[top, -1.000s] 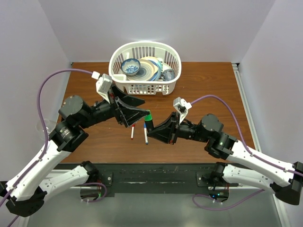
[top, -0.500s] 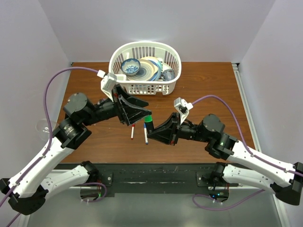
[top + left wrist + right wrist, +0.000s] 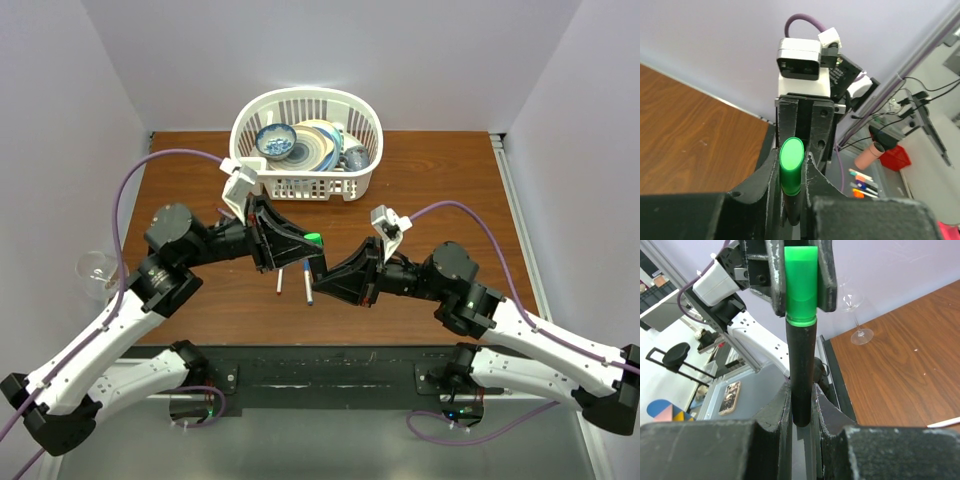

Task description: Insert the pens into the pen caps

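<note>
The black marker (image 3: 801,370) stands upright in the air between the arms, and my right gripper (image 3: 801,396) is shut on its lower end. The bright green cap (image 3: 791,161) sits on the marker's top, and my left gripper (image 3: 791,156) is shut on that cap. From above, the green cap (image 3: 313,239) shows where the left gripper (image 3: 308,246) and right gripper (image 3: 326,274) meet. Two slim white pens lie side by side on the table below, one with a red end (image 3: 280,278) and one with a blue end (image 3: 307,285).
A white basket (image 3: 305,186) holding bowls and plates stands at the back of the wooden table (image 3: 440,190). A wine glass (image 3: 95,270) stands on the table near its left edge. Both arms crowd the table's middle.
My left gripper has slid right to the marker's top and shut on the green cap. The right gripper has held the marker almost still.
</note>
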You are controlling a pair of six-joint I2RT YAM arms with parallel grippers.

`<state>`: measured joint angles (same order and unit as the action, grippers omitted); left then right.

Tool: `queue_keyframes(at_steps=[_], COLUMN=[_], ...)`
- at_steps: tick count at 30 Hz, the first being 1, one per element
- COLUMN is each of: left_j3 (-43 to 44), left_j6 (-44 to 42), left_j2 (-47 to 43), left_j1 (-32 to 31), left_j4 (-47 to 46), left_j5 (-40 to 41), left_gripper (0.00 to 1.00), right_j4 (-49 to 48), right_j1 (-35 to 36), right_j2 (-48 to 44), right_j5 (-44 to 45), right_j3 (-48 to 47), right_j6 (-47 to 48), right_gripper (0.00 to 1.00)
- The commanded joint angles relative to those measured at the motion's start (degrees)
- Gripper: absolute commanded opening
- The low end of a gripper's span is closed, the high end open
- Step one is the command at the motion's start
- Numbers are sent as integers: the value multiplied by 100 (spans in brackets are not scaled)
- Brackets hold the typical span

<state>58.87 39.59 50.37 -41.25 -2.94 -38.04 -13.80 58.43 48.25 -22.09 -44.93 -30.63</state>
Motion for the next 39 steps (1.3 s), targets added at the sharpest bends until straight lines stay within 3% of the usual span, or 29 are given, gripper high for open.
queue_keyframes(at_steps=[1,5,8,10,15,20,25,31,39], left_j3=[-497,-1000,-1044,-870,-334,343,853,1039,951], left_j6=[705,1260,1209,1008,656,58,-250,-461,-479], left_j2=[25,87,17,-1,113,105,140,254,368], left_j1=[38,30,39,38,39,39,47,47,65], left_j4=[-1023,-1937,-1799,-1623,-868,-58,259,584,409], left_j5=[-930,-1390,-1399,-1303,-1110,-433,-2,183,140], left_gripper=[0,0,1,14,27,51,64,67,60], right_j4=[-421,-107,53,123,150,193,141,9,18], right_j1=[1,-8,-8,-8,-7,-8,-8,1,1], right_j2=[-53,0,35,88,176,106,27,53,79], right_j5=[55,231,257,197,108,64,47,-68,-138], right_j3=[-192,-578,-912,-1070,-984,-781,-553,-447,-438], right_j6=[-66,118,329,382,313,286,189,66,49], right_gripper=[0,0,0,0,0,0,0,0,0])
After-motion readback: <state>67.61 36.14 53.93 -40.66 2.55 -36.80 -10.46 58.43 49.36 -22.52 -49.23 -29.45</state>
